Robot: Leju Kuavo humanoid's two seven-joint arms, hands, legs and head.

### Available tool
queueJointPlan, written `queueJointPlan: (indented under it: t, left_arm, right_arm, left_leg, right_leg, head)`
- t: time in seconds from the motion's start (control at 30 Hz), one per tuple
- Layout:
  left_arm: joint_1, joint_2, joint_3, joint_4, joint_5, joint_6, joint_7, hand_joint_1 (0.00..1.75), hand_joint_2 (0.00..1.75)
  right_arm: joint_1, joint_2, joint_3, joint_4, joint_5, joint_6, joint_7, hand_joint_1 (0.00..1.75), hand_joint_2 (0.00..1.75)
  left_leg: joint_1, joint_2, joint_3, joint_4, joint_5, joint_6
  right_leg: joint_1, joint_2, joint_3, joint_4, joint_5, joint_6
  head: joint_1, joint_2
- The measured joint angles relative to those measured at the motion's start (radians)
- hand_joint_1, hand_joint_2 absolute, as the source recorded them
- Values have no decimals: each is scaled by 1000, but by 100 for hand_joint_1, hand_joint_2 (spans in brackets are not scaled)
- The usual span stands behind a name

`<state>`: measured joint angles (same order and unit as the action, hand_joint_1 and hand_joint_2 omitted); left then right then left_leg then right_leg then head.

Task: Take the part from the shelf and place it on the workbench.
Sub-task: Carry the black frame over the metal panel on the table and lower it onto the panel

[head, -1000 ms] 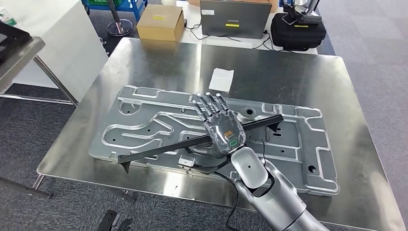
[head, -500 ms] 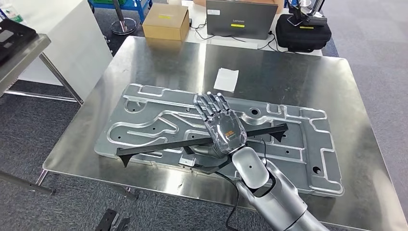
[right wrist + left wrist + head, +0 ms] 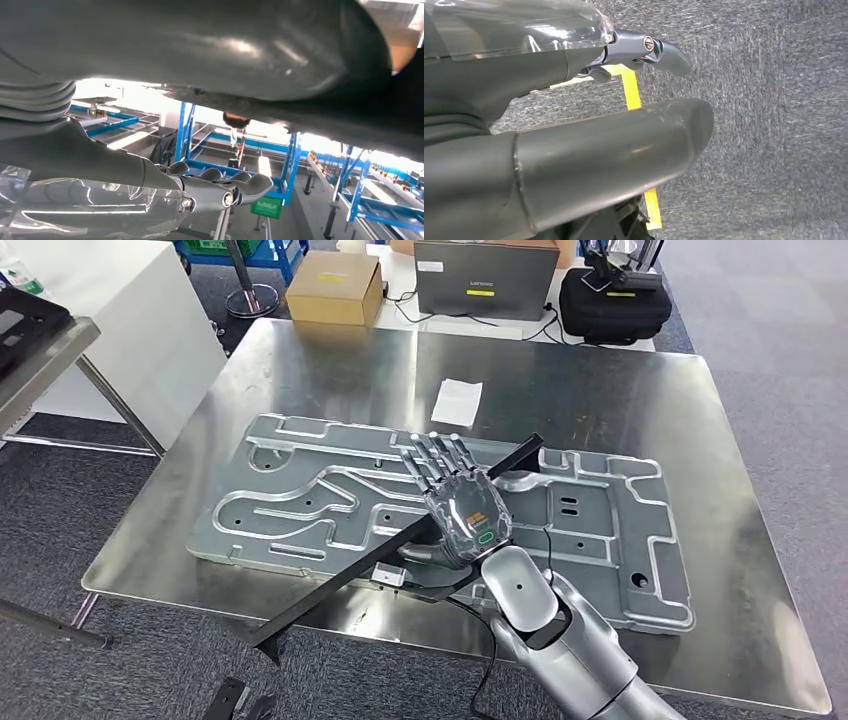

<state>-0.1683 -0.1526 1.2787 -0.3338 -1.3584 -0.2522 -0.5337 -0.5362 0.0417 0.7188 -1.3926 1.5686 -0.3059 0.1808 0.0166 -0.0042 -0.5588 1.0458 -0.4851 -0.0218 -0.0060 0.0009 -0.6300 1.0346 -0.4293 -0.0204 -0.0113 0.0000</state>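
While the right hand (image 3: pixel 462 502) reaches out over the middle of the steel workbench (image 3: pixel 300 370), the long black bar (image 3: pixel 340 582) that is the part lies under its palm, crossing the table on a slant. The bar's long axis runs from the near left, where its end juts out past the near edge of the workbench over the grey carpet, up to the far right, where its other end sits just beyond the fingertips. From the head view the fingers (image 3: pixel 432 458) stretch forward, fairly straight and close side by side, above the bar, with the thumb tucked below; whether the thumb and palm pinch the bar or merely rest on it cannot be told, as the palm hides the contact. Beneath both lies a large grey metal plate (image 3: pixel 300 502) with raised winding channels, flat on the workbench and spanning most of its width; the bar's middle and far stretch are over this plate, and it cannot be told whether the bar touches it. The right hand is the nearer hand by far, being at the bar's middle. The left hand (image 3: pixel 574 150) hangs by the carpet floor, its fingers apart and holding nothing. A white slip of paper (image 3: pixel 458 402) lies on the bare steel beyond the plate. Past the far edge stand a cardboard box (image 3: pixel 335 287), closed, a laptop (image 3: pixel 487 278) and a black case (image 3: pixel 614 306); nothing shows inside them.
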Motion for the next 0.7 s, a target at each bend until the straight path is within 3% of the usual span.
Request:
queueJointPlan:
  t: [0.1,0.17,0.27,0.3,0.33,0.37,0.43,0.5,0.57,0.63,0.7]
  left_arm:
    - [1,0,0,0,0,0,0,0,0]
    - [1,-1,0,0,0,0,0,0,0]
    - [0,-1,0,0,0,0,0,0,0]
    - [1,-1,0,0,0,0,0,0,0]
    - [2,-1,0,0,0,0,0,0,0]
    - [2,-1,0,0,0,0,0,0,0]
    - [2,-2,0,0,0,0,0,0,0]
    - [1,-4,-1,0,0,0,0,0,0]
    - [1,-5,-1,0,0,0,0,0,0]
    - [0,-4,-1,0,0,0,0,0,0]
    - [-1,-4,-1,0,0,0,0,0,0]
  right_arm:
    - [-1,0,0,0,0,0,0,0,0]
    - [-2,0,0,0,0,0,0,0,0]
    - [-1,0,0,0,0,0,0,0,0]
    - [0,-1,0,0,0,0,0,0,0]
    - [1,-1,0,0,0,0,0,0,0]
    - [2,-1,0,0,0,0,0,0,0]
    - [1,-1,0,0,0,0,0,0,0]
    - [-1,-1,0,0,0,0,0,0,0]
    - [-1,0,0,0,0,0,0,0,0]
    - [-1,0,0,0,0,0,0,0,0]
    - [-2,1,0,0,0,0,0,0,0]
  left_leg:
    - [-3,0,4,-19,8,17]
    - [1,2,4,-27,17,32]
    - [2,4,-2,-31,24,44]
    - [1,5,-4,-30,25,44]
    - [1,5,-5,-29,25,44]
    - [1,4,-4,-29,24,44]
    - [1,2,-2,-28,22,40]
    - [-2,1,-4,-25,20,31]
    - [-3,0,-8,-26,21,19]
    - [-2,0,-8,-25,15,8]
    - [-1,1,-30,31,-23,0]
  right_leg:
    - [0,0,-3,-3,6,17]
    - [-1,1,-15,25,-17,27]
    - [-4,0,-92,200,-114,37]
    - [-5,0,-116,254,-133,40]
    - [-6,0,-124,276,-132,40]
    - [-7,0,-114,258,-113,40]
    - [-7,0,-48,131,-48,32]
    - [-1,0,6,18,-13,22]
    - [5,2,15,-8,-14,15]
    - [0,3,18,-16,-10,7]
    - [-6,0,24,-26,-7,-4]
  head:
    - [2,0]
    - [5,0]
    - [10,0]
    - [10,0]
    - [10,0]
    - [10,0]
    - [10,0]
    - [10,0]
    - [9,0]
    - [9,0]
    - [5,0]
